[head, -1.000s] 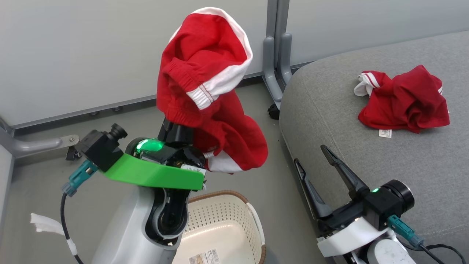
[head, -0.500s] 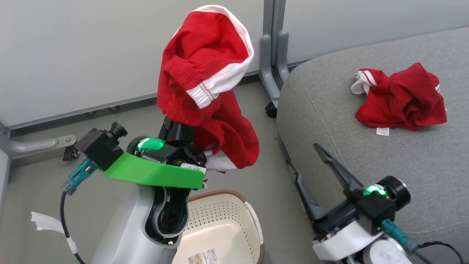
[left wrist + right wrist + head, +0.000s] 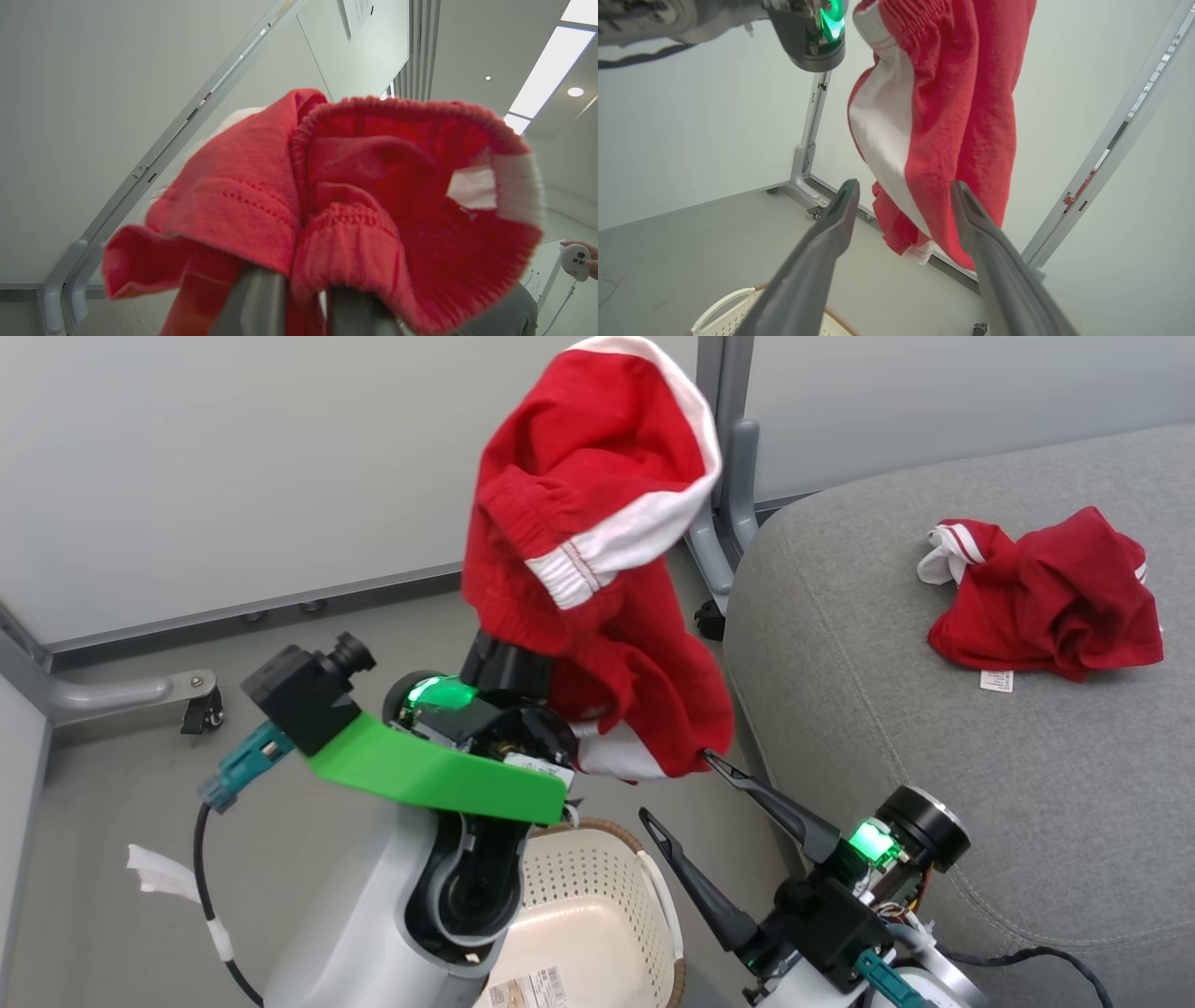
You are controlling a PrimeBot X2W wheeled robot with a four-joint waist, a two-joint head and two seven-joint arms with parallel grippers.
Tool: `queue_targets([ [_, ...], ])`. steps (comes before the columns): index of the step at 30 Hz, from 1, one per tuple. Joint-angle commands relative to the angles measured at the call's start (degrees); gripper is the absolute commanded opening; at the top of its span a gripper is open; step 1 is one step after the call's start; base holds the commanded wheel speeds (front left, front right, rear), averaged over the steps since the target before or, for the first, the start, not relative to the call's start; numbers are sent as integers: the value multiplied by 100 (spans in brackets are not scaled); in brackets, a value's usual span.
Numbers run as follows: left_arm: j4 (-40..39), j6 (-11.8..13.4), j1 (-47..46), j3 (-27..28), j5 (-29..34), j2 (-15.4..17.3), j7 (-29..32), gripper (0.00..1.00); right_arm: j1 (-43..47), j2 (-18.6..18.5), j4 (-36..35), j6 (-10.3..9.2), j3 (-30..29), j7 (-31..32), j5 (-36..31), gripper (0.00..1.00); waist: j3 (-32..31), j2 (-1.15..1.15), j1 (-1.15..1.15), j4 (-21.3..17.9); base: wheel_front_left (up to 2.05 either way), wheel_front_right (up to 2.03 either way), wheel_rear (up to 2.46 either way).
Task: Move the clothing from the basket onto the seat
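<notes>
My left gripper (image 3: 509, 663) is raised above the basket (image 3: 607, 828) and shut on a red garment with white trim (image 3: 597, 523). The cloth drapes over its fingers (image 3: 254, 303) and hides their tips. The garment's lower end hangs just beyond my right gripper (image 3: 675, 786), which is open, its fingers pointing up at the cloth (image 3: 952, 93). I cannot tell whether they touch it. A second red garment (image 3: 1046, 602) lies crumpled on the grey seat (image 3: 934, 756). The cream basket stands on the floor below both arms, with a paper label inside.
A grey partition leg with a caster (image 3: 714, 616) stands against the seat's left end. Another caster foot (image 3: 201, 709) sits at the far left. A white tape tag is stuck to my left arm's cable. A person's hand holds a white controller (image 3: 577, 261).
The camera has shifted a little. My right gripper has swung left from the seat's edge to below the hanging garment. My left gripper has carried the garment slightly to the right.
</notes>
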Motion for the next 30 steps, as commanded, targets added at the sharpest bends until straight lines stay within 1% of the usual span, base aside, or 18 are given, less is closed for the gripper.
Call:
queue_targets([
  [1, -58, 28, -78, -54, -90, 11, 3, 0, -99, 38, 33, -8, -49, -3, -77, 100, -16, 0, 0, 34, 0, 0, 0],
  [9, -216, 144, -131, -524, -444, 10, 4, 0, -214, 175, 259, -8, -285, -3, -460, 100, -46, 0, 0, 137, 0, 0, 0],
  [18, -262, 234, -143, -832, -501, 11, 4, 0, -360, 314, 384, -8, -411, -3, -756, 100, -69, 0, 0, 196, 0, 0, 0],
  [22, -252, 272, -118, -866, -572, 11, 4, 0, -451, 369, 426, -8, -273, -3, -812, 100, -77, 0, 0, 216, 0, 0, 0],
  [26, -256, 272, -128, -869, -607, 11, 4, 0, -509, 326, 559, -8, -32, -3, -886, 100, -86, 0, 0, 250, 0, 0, 0],
  [30, -263, 270, -124, -867, -647, 11, 3, 0, -553, 380, 775, -9, -60, -3, -983, 100, -87, 0, 0, 272, 0, 0, 0],
])
